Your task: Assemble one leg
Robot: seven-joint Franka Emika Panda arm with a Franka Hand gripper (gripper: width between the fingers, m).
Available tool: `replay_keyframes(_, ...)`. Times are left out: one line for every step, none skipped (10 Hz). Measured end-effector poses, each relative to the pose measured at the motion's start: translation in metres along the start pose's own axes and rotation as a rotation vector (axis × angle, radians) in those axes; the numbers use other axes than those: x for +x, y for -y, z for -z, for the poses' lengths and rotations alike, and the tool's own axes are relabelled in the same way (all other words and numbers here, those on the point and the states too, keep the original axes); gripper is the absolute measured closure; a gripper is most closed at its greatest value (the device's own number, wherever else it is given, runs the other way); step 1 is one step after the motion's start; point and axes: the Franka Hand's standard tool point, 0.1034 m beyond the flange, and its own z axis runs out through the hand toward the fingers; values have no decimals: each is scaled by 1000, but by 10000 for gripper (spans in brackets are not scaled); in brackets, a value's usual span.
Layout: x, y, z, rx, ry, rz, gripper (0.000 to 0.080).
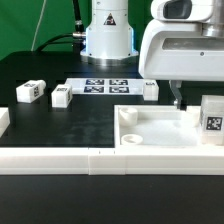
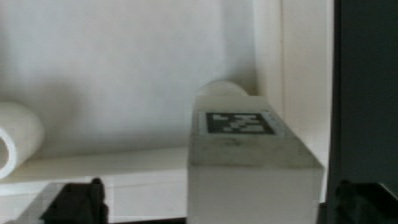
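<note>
A leg point(image 2: 249, 150), a white oblong block with a black-and-white tag on its side, stands between my gripper's point(image 2: 222, 205) two dark fingertips point(image 2: 80, 200). There is a wide gap on one side and a narrow one on the other, so the gripper is open and not gripping. In the exterior view the same leg point(image 1: 212, 118) stands at the right edge, in the large white tray-like part point(image 1: 150, 128). My gripper point(image 1: 205, 103) hangs over it and only one finger point(image 1: 178, 100) shows. Three more legs point(image 1: 30, 91) point(image 1: 61, 96) point(image 1: 148, 89) lie on the black table.
The marker board point(image 1: 105, 85) lies at the back middle in front of the robot base point(image 1: 107, 40). A long white wall point(image 1: 90, 160) runs along the front. A round hole or post point(image 2: 15, 135) of the tray shows beside the leg.
</note>
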Motion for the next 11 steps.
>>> replay_keyframes(0, 1, 0, -2, -3, 13, 150)
replay_keyframes(0, 0, 0, -2, -3, 8, 277)
replay_keyframes(0, 0, 0, -2, -3, 8, 414)
replay_keyframes(0, 0, 0, -2, -3, 1, 414)
replay_keyframes(0, 0, 0, -2, -3, -36, 509)
replay_keyframes(0, 0, 0, -1, -2, -51, 509)
replay_keyframes(0, -1, -1, 3, -3, -146, 509)
replay_keyframes(0, -1, -1, 5, -3, -251, 509)
replay_keyframes(0, -1, -1, 6, -4, -322, 509)
replay_keyframes(-1, -2, -1, 6, -5, -408, 509)
replay_keyframes(-2, -7, 0, -3, -7, -489, 509)
